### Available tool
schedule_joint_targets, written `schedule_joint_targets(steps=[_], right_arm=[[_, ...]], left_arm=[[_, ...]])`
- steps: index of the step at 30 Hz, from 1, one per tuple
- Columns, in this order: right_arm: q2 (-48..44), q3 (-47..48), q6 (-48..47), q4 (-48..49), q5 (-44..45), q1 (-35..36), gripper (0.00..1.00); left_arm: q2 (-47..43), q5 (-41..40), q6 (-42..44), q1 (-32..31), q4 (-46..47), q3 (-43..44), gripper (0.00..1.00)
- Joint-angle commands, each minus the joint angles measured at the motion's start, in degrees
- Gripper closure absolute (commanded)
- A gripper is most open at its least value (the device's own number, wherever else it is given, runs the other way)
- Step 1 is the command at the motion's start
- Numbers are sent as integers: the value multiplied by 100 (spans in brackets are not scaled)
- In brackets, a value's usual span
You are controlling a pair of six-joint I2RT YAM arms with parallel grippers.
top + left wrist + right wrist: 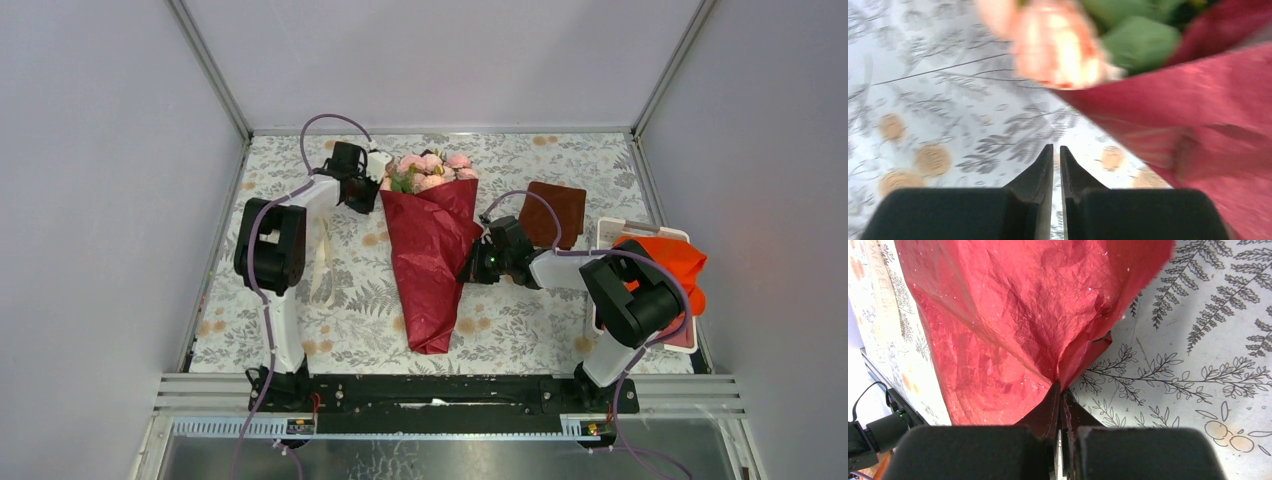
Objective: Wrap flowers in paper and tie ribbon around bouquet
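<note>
The bouquet (432,240) lies in the middle of the table. Its pink flowers (432,168) point to the far side and the crimson paper (435,250) narrows to a tail near me. My right gripper (468,268) is shut on the paper's right edge (1068,365), which bunches into the fingertips (1061,387). My left gripper (378,178) hovers just left of the flowers (1058,45). Its jaws (1056,146) are almost together with nothing between them. The cream ribbon (322,262) lies loose on the table, left of the bouquet.
A small brown folded square (555,212) lies right of the bouquet. A white tray (612,232) at the right edge holds a bright orange-red cloth (672,262). Grey walls stand on three sides of the patterned table (520,320).
</note>
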Motion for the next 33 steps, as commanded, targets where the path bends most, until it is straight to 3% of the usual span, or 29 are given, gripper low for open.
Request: schedule_joint_targets(steps=[1, 5, 10, 20, 26, 31, 33], right_arm=[[-90, -1, -173, -482, 307, 2, 98], [-111, 14, -186, -506, 319, -2, 97], [-51, 46, -164, -473, 278, 2, 93], [-128, 166, -95, -465, 330, -2, 78], [-135, 334, -244, -634, 523, -145, 54], [93, 518, -482, -481, 390, -606, 38], [343, 719, -640, -490, 178, -723, 25]], left_arm=[[19, -817, -324, 155, 369, 384, 86], [-1048, -95, -370, -146, 448, -380, 86], [-2300, 67, 220, -1501, 701, -1774, 81], [-2575, -592, 1620, -3779, 1094, -3174, 59], [-2704, -858, 2217, -4672, 1243, -3890, 55], [-2413, -997, 2293, -4900, 1215, -4052, 55], [-2365, -1039, 2345, -4928, 1229, -4050, 55]])
